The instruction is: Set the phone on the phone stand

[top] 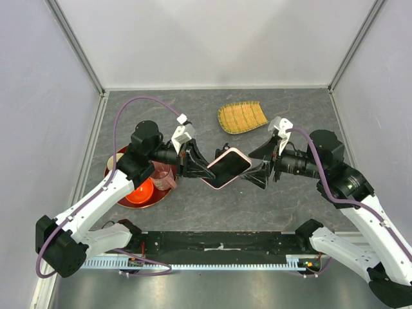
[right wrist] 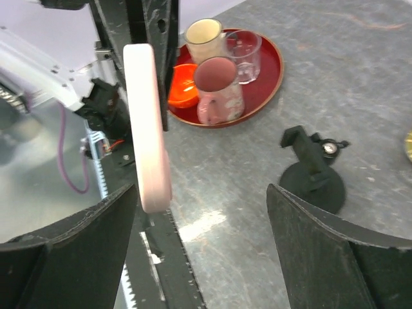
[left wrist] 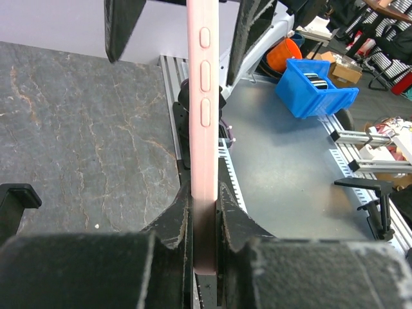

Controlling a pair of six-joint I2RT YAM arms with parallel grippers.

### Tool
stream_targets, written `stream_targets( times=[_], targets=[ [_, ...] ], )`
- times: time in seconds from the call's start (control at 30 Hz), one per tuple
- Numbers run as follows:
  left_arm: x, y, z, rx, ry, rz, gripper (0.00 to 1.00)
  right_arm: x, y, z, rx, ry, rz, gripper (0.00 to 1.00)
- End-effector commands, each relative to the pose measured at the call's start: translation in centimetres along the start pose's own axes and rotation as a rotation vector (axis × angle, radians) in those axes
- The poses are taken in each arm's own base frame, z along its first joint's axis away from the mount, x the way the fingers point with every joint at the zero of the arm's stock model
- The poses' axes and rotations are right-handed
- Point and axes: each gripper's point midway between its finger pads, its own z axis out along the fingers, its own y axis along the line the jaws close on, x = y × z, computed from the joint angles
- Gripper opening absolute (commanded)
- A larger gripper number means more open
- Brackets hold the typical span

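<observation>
I see left gripper (left wrist: pixel 205 212) clamped on phone (top: pixel 226 167), right gripper (top: pixel 252 170) spread apart, stand (right wrist: pixel 312 175) hidden from above, left-edge tray (right wrist: pixel 277 69) holding cups (right wrist: pixel 219 90), bowl (right wrist: pixel 183 87).

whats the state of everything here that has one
phone: held off the table, screen up
phone stand: upright on the table, empty
left end effector: shut on the phone
right end effector: open
pink mug: upright on the red tray
glass mug: upright on the red tray

The phone (left wrist: pixel 201 129) is cut by the left wrist view's top edge; left jaws hide its base
</observation>
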Motion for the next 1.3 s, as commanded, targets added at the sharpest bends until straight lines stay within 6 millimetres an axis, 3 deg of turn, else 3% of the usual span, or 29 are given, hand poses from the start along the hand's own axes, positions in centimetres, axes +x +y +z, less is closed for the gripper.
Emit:
stream_targets(
  times=[0.0,0.07,0.3,0.53,0.67,0.9,0.97,1.0,1.07,1.1,1.13,1.17,1.2,1.23,1.27],
  targets=[
    [-2.3,-1.1,-0.1,0.019,-0.048,0.115,0.02,-0.2,2.7,1.0,-0.187,-0.030,0.062,0.87],
    [-2.3,-1.4,0.0,0.039,-0.050,0.110,0.02,-1.6,4.3,1.0,-0.286,-0.080,0.087,0.82],
    [-1.9,-1.6,0.2,0.075,-0.041,0.090,0.02,-2.5,5.1,1.9,-0.388,-0.144,0.104,0.52],
    [-1.8,-1.5,0.3,0.077,-0.039,0.077,0.02,-3.6,5.4,1.6,-0.403,-0.180,0.061,0.45],
    [-1.8,-1.4,0.3,0.075,-0.039,0.075,0.02,-3.5,5.5,1.8,-0.416,-0.173,0.068,0.33],
    [-1.7,-1.2,0.4,0.077,-0.034,0.062,0.02,-4.5,5.5,1.8,-0.408,-0.199,0.070,0.30],
    [-1.7,-1.3,0.4,0.077,-0.033,0.056,0.02,-4.3,5.1,2.2,-0.402,-0.189,0.079,0.15],
    [-1.8,-1.0,0.5,0.062,-0.037,0.053,0.02,-4.1,4.9,2.5,-0.399,-0.183,0.082,0.03],
    [-1.8,-0.5,0.5,0.027,-0.041,0.037,0.03,-4.2,4.0,2.9,-0.346,-0.203,0.078,0.00],
    [-2.1,0.3,0.5,-0.018,-0.050,0.029,0.08,-4.3,3.6,2.6,-0.302,-0.224,0.069,0.00],
    [-2.4,0.8,0.5,-0.049,-0.057,0.043,0.30,-4.3,2.4,2.5,-0.216,-0.236,0.074,0.00],
    [-2.7,1.3,0.3,-0.096,-0.067,0.047,0.42,-4.9,-0.2,2.3,-0.049,-0.283,0.087,0.00],
    [-2.8,3.2,0.0,-0.221,-0.087,0.029,0.65,-4.8,-1.5,1.1,0.064,-0.300,0.074,0.00],
    [-2.7,4.5,-0.5,-0.303,-0.097,0.034,0.75,-5.0,-2.8,0.3,0.157,-0.314,0.078,0.00],
    [-2.9,5.6,-1.0,-0.385,-0.113,0.032,0.77,-5.0,-3.9,-0.5,0.241,-0.322,0.084,0.00]
  ],
)
